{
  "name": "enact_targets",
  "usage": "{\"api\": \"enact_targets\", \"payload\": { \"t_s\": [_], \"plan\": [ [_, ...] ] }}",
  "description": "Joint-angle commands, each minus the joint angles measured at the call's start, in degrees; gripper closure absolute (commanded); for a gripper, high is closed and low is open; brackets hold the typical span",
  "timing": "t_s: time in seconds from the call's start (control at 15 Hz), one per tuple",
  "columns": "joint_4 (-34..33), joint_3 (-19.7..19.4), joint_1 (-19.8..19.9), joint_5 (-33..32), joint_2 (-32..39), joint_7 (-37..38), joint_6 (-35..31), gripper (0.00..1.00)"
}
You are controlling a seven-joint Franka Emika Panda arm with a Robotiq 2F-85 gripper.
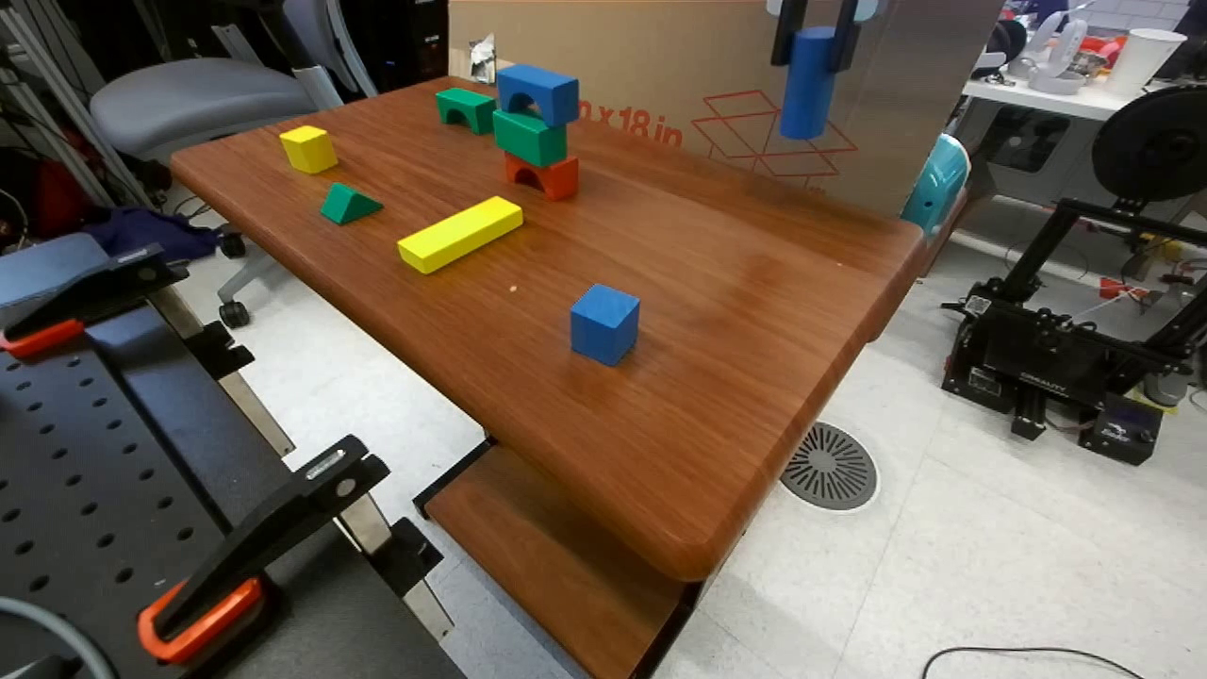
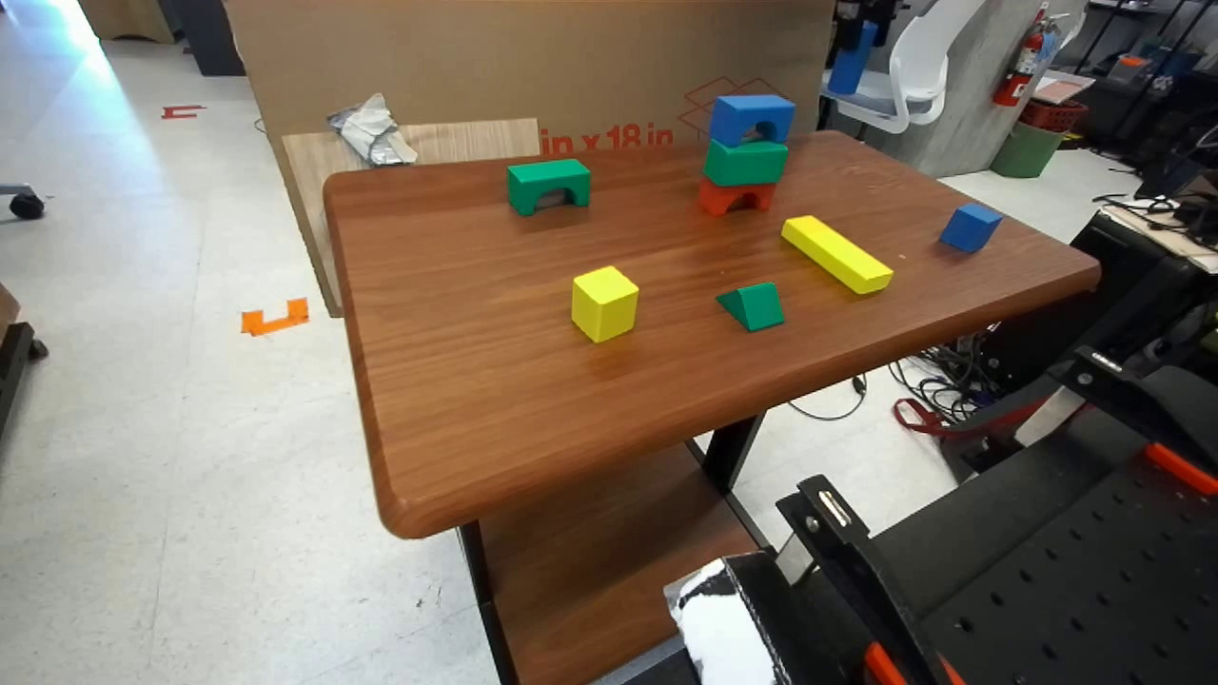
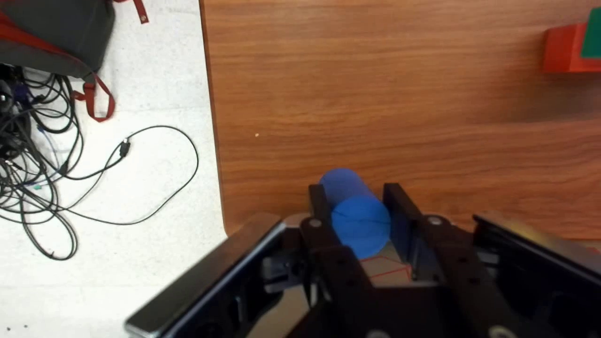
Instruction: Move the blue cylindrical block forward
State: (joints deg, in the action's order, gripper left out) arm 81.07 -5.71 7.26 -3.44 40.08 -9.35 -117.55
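Observation:
The blue cylindrical block [image 1: 807, 94] hangs upright in the air, held near its top by my gripper [image 1: 811, 57]. In an exterior view it appears in front of the cardboard, near the table's far edge. It also shows at the top right of an exterior view [image 2: 850, 65], raised, with the gripper largely cut off or dark there. In the wrist view the block [image 3: 360, 227] sits between the two black fingers of the gripper [image 3: 354, 188], which are shut on it. Its round top faces the camera and its lower end shows beyond the fingertips.
On the wooden table [image 2: 457, 381] are a blue cube [image 1: 604, 325], a yellow bar [image 1: 460, 236], a green triangle [image 1: 349, 204], a yellow cube [image 1: 308, 150], a green arch [image 2: 548, 185] and a blue-green-red stack [image 1: 533, 140]. A cardboard sheet [image 1: 641, 57] stands behind.

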Motion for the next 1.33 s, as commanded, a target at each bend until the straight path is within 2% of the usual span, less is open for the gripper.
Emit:
{"api": "enact_targets", "payload": {
  "t_s": [0.0, 0.33, 0.53, 0.8, 0.87, 1.0, 1.27],
  "plan": [
    [13.98, 0.25, 0.83, -0.34, -7.95, 0.44, -4.21, 0.92],
    [28.01, 0.11, 1.86, 0.09, -11.62, 0.37, -13.2, 0.92],
    [32.46, 0.17, 2.47, 0.97, -11.74, 0.69, -18.38, 0.92],
    [35.7, 0.21, 2.9, 1.95, -13.8, 0.82, -21.5, 0.92],
    [36.39, 0.21, 3.03, 2.16, -14.24, 0.96, -22.1, 0.42],
    [37.78, 0.04, 3.07, 2.17, -15.16, 1.47, -22.88, 0.36],
    [43.2, -1.06, 2.52, 1.14, -20.56, 3.77, -27.67, 0.06]
  ]
}}
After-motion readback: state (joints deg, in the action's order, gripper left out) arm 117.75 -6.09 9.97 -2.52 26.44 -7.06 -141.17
